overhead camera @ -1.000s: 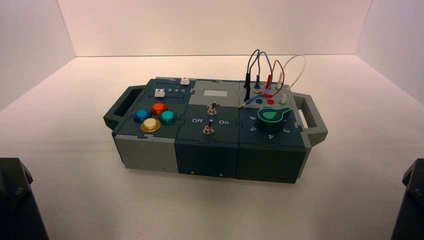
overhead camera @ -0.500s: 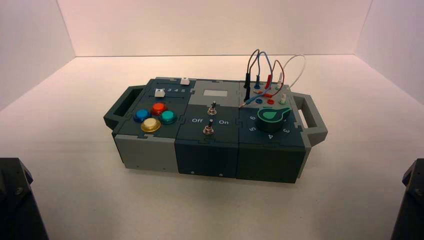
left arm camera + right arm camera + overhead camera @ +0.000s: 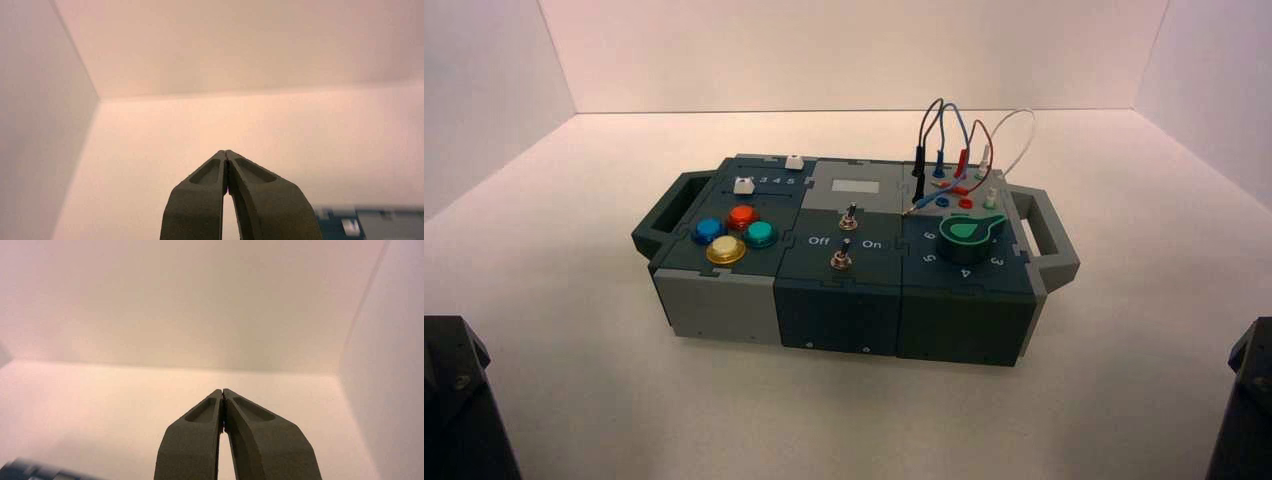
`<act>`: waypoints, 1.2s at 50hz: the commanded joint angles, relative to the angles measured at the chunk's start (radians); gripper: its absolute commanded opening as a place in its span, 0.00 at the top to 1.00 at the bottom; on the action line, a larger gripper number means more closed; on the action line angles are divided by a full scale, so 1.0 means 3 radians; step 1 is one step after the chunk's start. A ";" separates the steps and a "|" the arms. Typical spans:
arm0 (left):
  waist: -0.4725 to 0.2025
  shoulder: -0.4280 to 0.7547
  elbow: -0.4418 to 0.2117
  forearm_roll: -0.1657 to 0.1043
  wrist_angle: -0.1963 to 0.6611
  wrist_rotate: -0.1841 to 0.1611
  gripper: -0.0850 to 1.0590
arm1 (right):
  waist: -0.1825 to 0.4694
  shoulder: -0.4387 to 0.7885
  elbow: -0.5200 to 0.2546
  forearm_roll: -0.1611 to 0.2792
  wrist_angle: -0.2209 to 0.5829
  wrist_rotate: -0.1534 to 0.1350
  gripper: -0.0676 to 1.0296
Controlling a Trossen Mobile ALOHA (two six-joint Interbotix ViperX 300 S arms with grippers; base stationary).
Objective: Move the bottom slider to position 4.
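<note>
Bottom slider point(image 3: 744, 185) first: I see its white square knob on the left rear part of the box point(image 3: 724, 305), at the left end of its dark track, with a row of tiny white numerals running off to its right. I cannot read position 4 plainly enough from above to mark it, and neither wrist camera shows the numerals.

Working from my left, the left arm point(image 3: 459, 400) is moving, its gripper out of the high view, well apart from the box. Its wrist camera shows me the left gripper point(image 3: 226, 156) with both fingers pressed together at the tips, holding nothing, pointed over the white floor; a blurred corner of the box lies off to one side.

On the box, a second white slider knob point(image 3: 794, 162) sits behind and to the right of the bottom slider. In front of both are four round buttons: blue point(image 3: 708, 230), red point(image 3: 742, 216), yellow point(image 3: 725, 250) and teal point(image 3: 760, 234). The middle section carries two toggle switches point(image 3: 848, 219), with "Off" and "On" printed between them. The right section has a green knob point(image 3: 969, 234) ringed by numerals, and looped wires point(image 3: 969, 135) plugged in behind it.

At the far right, the right arm point(image 3: 1244, 400) is moving too, and the right gripper point(image 3: 222, 392) is likewise closed tip to tip on nothing.
</note>
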 commanded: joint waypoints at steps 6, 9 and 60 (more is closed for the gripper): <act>-0.0205 0.0337 -0.0189 -0.0010 0.0322 0.0010 0.95 | 0.0353 0.0404 -0.0297 0.0097 0.0348 0.0015 0.96; -0.0271 0.0435 -0.0215 -0.0015 0.0440 0.0010 0.95 | 0.0506 0.0522 -0.0343 0.0097 0.0440 0.0015 0.96; -0.0982 0.1682 -0.0465 -0.0389 0.0992 -0.0046 0.95 | 0.1248 0.0941 -0.0527 0.0077 0.0813 -0.0041 0.96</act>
